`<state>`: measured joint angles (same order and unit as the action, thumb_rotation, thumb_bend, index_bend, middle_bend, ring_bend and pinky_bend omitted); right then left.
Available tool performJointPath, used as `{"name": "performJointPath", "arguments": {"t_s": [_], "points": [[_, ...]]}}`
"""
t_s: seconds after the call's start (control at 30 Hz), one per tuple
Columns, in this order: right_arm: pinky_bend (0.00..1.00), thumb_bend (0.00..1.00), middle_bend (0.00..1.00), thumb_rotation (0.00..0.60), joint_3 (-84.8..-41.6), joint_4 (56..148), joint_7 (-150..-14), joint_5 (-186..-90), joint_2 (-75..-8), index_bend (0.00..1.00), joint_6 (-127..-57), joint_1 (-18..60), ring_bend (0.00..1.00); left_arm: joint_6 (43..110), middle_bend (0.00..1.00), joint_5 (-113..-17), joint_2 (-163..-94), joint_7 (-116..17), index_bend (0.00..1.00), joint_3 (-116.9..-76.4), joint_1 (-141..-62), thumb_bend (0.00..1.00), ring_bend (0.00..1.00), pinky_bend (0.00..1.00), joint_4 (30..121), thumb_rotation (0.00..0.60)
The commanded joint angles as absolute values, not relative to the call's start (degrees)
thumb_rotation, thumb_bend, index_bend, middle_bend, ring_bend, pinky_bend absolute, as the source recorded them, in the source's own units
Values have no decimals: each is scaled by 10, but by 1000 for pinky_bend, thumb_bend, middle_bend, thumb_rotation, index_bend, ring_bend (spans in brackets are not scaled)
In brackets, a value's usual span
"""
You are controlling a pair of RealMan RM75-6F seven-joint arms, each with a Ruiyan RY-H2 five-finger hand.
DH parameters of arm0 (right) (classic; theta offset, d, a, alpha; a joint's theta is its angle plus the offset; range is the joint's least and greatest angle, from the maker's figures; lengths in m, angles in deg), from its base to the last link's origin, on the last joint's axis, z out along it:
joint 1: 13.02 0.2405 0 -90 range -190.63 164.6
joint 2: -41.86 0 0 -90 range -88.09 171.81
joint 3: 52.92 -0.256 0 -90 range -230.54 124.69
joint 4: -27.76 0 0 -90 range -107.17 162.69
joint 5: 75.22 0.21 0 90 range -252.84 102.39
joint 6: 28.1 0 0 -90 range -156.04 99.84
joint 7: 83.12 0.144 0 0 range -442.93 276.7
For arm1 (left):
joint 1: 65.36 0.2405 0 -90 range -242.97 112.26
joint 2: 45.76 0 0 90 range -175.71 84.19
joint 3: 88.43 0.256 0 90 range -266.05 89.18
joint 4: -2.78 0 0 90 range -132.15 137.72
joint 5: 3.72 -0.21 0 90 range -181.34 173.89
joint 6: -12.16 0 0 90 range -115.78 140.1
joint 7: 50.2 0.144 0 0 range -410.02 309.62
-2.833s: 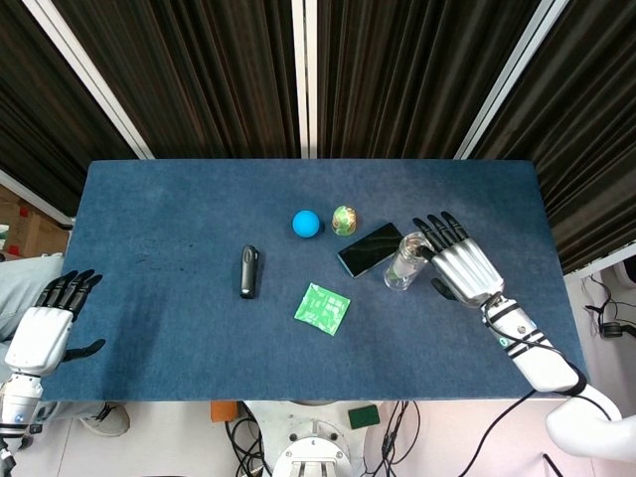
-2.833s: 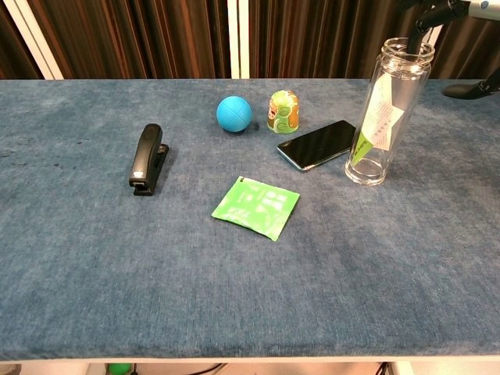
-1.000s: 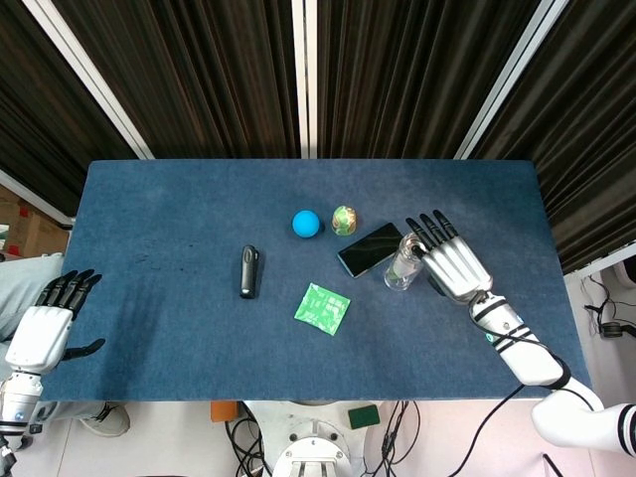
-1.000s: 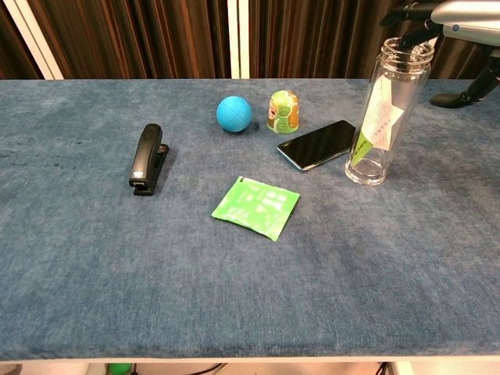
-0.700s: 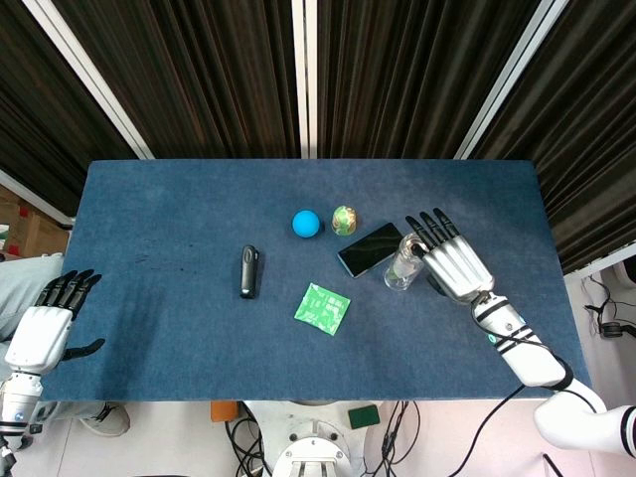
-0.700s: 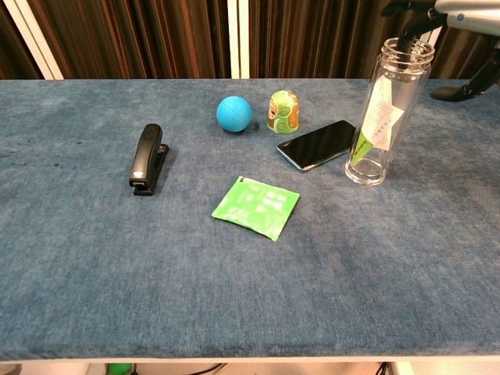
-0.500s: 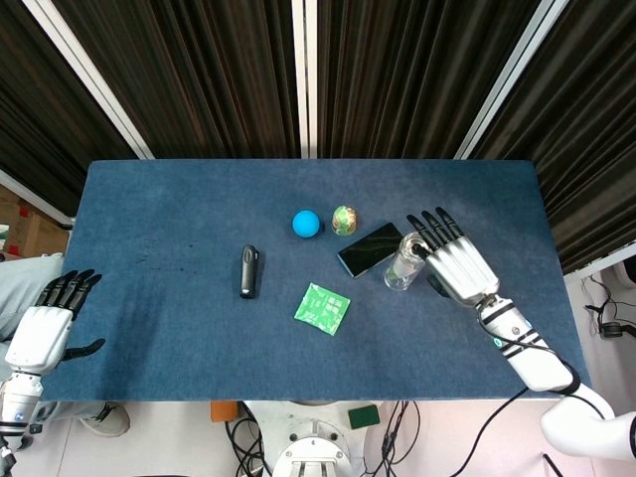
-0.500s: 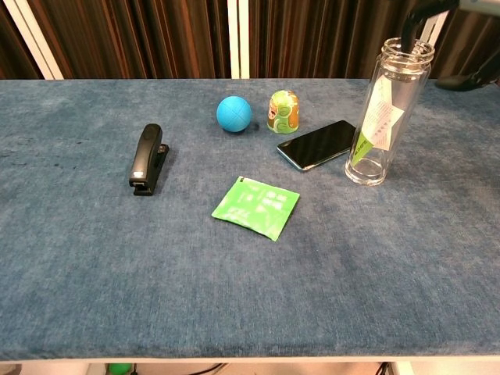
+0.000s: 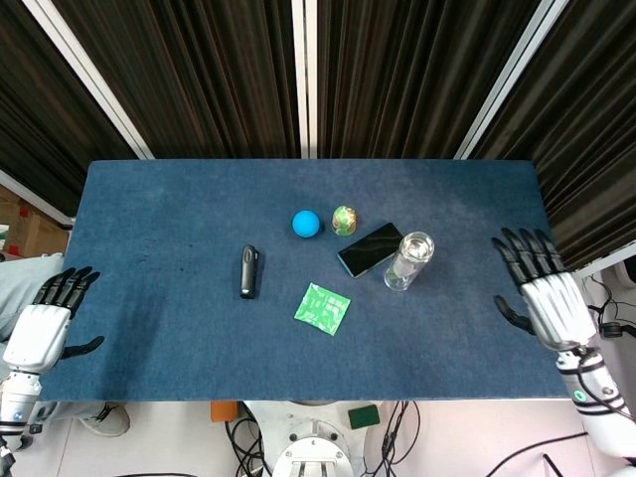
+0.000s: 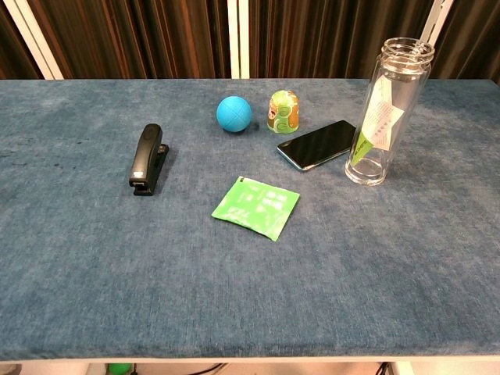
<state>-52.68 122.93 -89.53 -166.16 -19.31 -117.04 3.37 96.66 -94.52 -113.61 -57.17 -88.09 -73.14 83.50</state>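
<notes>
I hold both hands empty, fingers spread: right hand [image 9: 545, 290] off the surface [image 9: 149, 219] edge, well clear of the upright bottle [image 9: 408, 260], left hand [image 9: 42, 320] parked.

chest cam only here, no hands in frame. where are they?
Observer: Head view shows the right hand at the table's right edge, well right of the clear bottle, touching nothing.
Operator: fingers?
Observer: Spread apart, holding nothing.
Operator: left one?
Observer: The left hand sits off the table's left edge, also holding nothing, far from the black stapler.
</notes>
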Motion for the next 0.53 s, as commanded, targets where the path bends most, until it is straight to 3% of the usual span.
{"name": "performJointPath", "arguments": {"t_s": [0.03,0.23,0.53], "points": [[0,266,0,600,-489,1096,-833,-1595,-268,0,-1219,-79,0,973,83,-950,-1137,-569,101,-882,-731,32,51,120,836,600],[0,270,0,600,-497,1007,-787,-1554,-313,0,-1214,-125,0,980,83,-965,-1141,-558,101,-882,-735,31,51,121,835,600],[0,285,0,600,-509,976,-756,-1570,-323,0,-1198,-132,0,984,78,-972,-1143,-548,101,-878,-735,32,51,120,837,600]]}}
